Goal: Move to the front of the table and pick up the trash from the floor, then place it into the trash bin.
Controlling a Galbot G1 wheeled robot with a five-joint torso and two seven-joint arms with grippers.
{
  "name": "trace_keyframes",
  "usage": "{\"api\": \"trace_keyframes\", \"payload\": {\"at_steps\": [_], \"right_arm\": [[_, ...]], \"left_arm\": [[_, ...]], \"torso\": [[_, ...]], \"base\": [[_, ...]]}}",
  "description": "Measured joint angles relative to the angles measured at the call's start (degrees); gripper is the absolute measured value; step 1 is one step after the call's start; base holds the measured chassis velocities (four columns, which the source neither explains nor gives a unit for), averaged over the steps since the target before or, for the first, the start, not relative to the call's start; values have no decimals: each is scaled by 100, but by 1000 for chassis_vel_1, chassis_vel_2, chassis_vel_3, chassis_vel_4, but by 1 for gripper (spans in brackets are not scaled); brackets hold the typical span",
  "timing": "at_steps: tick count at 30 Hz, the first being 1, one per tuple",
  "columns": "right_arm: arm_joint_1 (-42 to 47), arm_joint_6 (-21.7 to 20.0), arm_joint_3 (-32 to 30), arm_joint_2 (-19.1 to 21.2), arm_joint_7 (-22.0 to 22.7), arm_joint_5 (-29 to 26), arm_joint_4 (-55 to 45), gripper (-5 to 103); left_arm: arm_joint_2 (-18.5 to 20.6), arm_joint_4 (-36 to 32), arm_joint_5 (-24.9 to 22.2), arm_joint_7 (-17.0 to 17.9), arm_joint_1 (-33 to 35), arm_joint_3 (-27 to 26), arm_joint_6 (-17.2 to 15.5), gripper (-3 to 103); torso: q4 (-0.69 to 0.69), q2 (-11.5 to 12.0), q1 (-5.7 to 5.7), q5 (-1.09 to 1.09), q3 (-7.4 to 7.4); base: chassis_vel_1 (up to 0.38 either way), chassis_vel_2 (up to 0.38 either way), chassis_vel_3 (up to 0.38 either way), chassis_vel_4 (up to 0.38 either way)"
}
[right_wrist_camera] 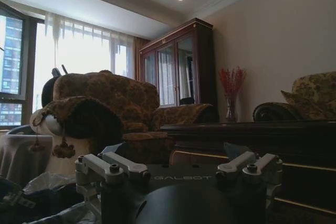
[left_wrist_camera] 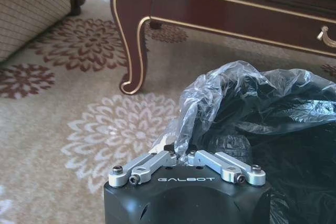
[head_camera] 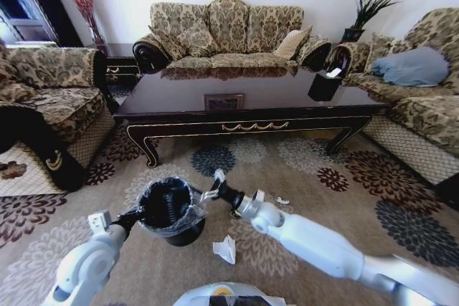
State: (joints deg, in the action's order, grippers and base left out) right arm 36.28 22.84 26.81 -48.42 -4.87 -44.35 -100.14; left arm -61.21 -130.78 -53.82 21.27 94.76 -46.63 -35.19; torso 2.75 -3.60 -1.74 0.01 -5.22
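Observation:
The black trash bin (head_camera: 168,209), lined with a crinkled clear bag (left_wrist_camera: 236,98), stands on the flowered floor (head_camera: 301,170) in front of the dark table (head_camera: 244,116). My left gripper (head_camera: 133,216) is at the bin's left rim; in the left wrist view it (left_wrist_camera: 181,157) is shut on a fold of the bag. My right gripper (head_camera: 214,185) hovers at the bin's right rim, open, with nothing between its fingers. Trash lies on the carpet: a crumpled white paper (head_camera: 224,249) just right of the bin and a tiny white scrap (head_camera: 282,201) beyond my right forearm.
Patterned sofas stand to the left (head_camera: 50,98), behind the table (head_camera: 226,34) and to the right (head_camera: 416,91). A black tissue box (head_camera: 324,85) sits on the table's right end. The table's curved leg (left_wrist_camera: 134,51) is close beyond the bin. Open carpet lies to the right.

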Motion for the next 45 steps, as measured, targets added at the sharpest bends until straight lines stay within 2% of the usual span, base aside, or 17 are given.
{"api": "trace_keyframes", "payload": {"at_steps": [3, 4, 6, 8, 10, 11, 12, 18, 21, 24, 27, 30, 33, 40, 45], "right_arm": [[323, -229, -470, 130, 485, -2, -68, 100], [635, -306, -861, 200, 682, 221, 16, 100], [796, -306, -1036, 225, 719, 330, 110, 100], [1338, -330, -1579, 291, 894, 628, 357, 100], [1494, -417, -1729, 308, 1025, 730, 435, 100], [1644, -560, -1878, 316, 1232, 850, 532, 100], [1809, -788, -2035, 301, 1627, 939, 693, 100], [1998, -1381, -2247, 120, 2391, 694, 1180, 100], [1995, -1485, -2298, 26, 2428, 713, 1506, 100], [1970, -1508, -2325, -20, 2248, 833, 1782, 100], [1850, -1465, -2320, -149, 1802, 1129, 2397, 100], [1768, -1411, -2282, -234, 1618, 1211, 2707, 100], [1520, -1251, -2222, -476, 1313, 1444, 3505, 100], [1136, -1154, -2139, -801, 1209, 1511, 4451, 100], [838, -1153, -2142, -1198, 1386, 1470, 5120, 100]], "left_arm": [[83, -22, -88, 36, -18, -33, -18, 4], [146, -23, -109, 40, -44, -4, -32, 4], [168, -25, -111, 41, -49, 8, -34, 4], [260, -40, -145, 49, -89, 50, -46, 4], [285, -61, -166, 52, -86, 48, -48, 4], [304, -103, -194, 58, -60, 33, -49, 4], [315, -196, -231, 71, 15, -20, -49, 4], [257, -422, -243, 87, 230, -130, -56, 4], [235, -478, -239, 92, 295, -168, -56, 4], [227, -509, -237, 95, 334, -192, -57, 4], [209, -544, -236, 100, 378, -223, -58, 4], [205, -550, -235, 101, 394, -233, -58, 4], [211, -551, -240, 105, 422, -262, -60, 4], [230, -546, -283, 122, 472, -325, -61, 4], [225, -520, -279, 132, 515, -337, -61, 4]], "torso": [[0, 0, 0, 0, 0], [1, 0, 0, -1, 0], [1, 0, 0, -1, 0], [2, 0, 0, 1, 0], [4, 0, 0, 0, 0], [5, 0, 0, -2, 0], [4, 0, 0, 0, 0], [0, 0, 0, -1, 1], [0, 0, 0, 0, 0], [1, 0, 0, 1, 0], [1, 0, 0, -1, 0], [1, 0, 0, 0, 0], [0, 0, 0, -1, 0], [2, 0, 0, -1, 0], [1, 0, 0, -2, 0]], "base": [[0, 0, 0, 0], [0, 0, 0, 0], [0, 0, 0, 0], [0, 0, 0, 0], [0, 0, 0, 0], [0, 0, 0, 0], [0, 0, 0, 0], [0, 0, 0, 0], [0, 0, 0, 0], [0, 0, 0, 0], [0, 0, 0, 0], [0, 0, 0, 0], [0, 0, 0, 0], [0, 0, 0, 0], [0, 0, 0, 0]]}}
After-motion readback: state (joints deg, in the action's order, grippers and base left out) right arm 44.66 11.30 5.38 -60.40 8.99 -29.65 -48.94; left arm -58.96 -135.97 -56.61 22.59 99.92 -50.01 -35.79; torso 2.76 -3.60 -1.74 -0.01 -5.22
